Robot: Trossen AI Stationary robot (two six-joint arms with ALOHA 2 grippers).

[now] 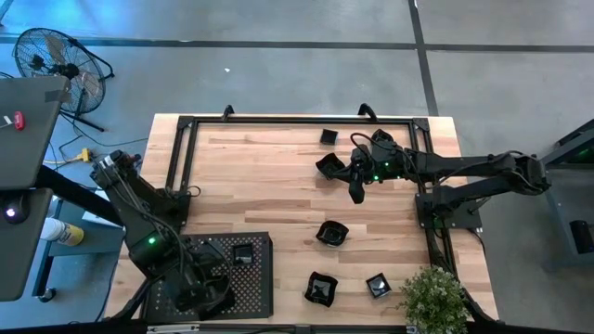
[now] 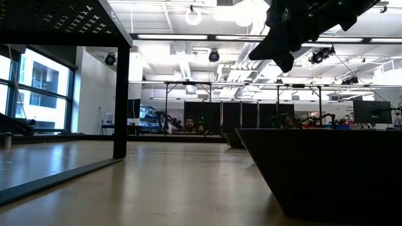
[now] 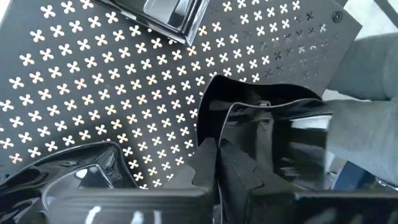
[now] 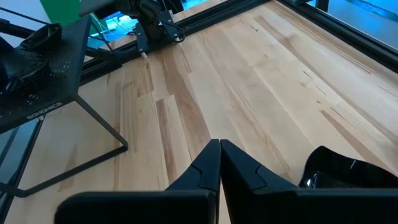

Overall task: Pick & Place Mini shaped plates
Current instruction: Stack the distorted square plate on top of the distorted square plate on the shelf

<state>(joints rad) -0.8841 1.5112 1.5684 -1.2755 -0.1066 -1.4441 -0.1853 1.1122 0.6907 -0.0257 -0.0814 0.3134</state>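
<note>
Trouble is likeliest at the left pincer point(image 3: 217, 163). Its fingers are all but pressed together, and the thin wall of an angular plate point(image 3: 267, 124) seems to be caught between the tips, hanging out ahead of them over the perforated tray point(image 3: 93, 93). A hold that shallow on glossy ware could let the dish swing or slip. If it drops crooked, it may land on the round plate point(image 3: 81, 177) just beside the fingers, or rest half over the tray's edge. The square plate point(image 3: 168, 15) sits farther ahead of the tips, out of harm's way.

The right pincer point(image 4: 219, 163) is pressed together and holds nothing. A plate point(image 4: 348, 177) sits just beside its tips. If the pincer goes down shut, it would shove or tip that dish across the table point(image 4: 261, 74) rather than take it, so the fingers need to spread first.

As I judge it, the left arm is folded low and close to its base, with its wrist pitched down onto the tray. The right arm reaches long across the table, its wrist angled down and raised clear above the wood.
</note>
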